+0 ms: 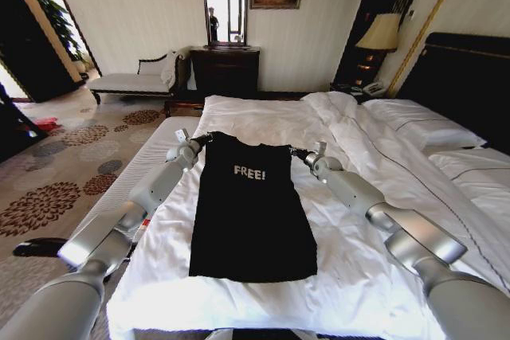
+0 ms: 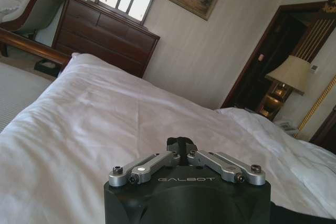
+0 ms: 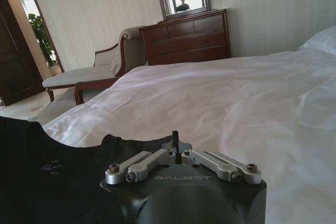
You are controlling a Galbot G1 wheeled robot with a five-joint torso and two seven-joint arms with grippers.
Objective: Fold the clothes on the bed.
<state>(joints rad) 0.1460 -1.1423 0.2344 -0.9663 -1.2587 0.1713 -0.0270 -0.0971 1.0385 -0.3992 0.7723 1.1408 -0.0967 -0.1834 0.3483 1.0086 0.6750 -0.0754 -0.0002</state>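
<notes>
The clothes, a black T-shirt (image 1: 251,212) with white "FREE!" lettering, lie with only the lower part on the white bed (image 1: 358,276), the shoulder end held up, collar toward the far side. My left gripper (image 1: 209,139) sits at the shirt's far left shoulder corner and my right gripper (image 1: 296,151) at the far right one. In the left wrist view the left gripper (image 2: 181,145) is shut with a tuft of black fabric pinched at its tip. The right gripper (image 3: 175,142) is likewise shut on a thin fold of the shirt (image 3: 42,166), which spreads dark beside it.
White pillows (image 1: 430,121) and a dark headboard (image 1: 470,77) lie to the right. A wooden dresser (image 1: 225,69) with a mirror and a pale chaise bench (image 1: 131,81) stand beyond the bed. Patterned carpet (image 1: 56,189) runs along the bed's left edge.
</notes>
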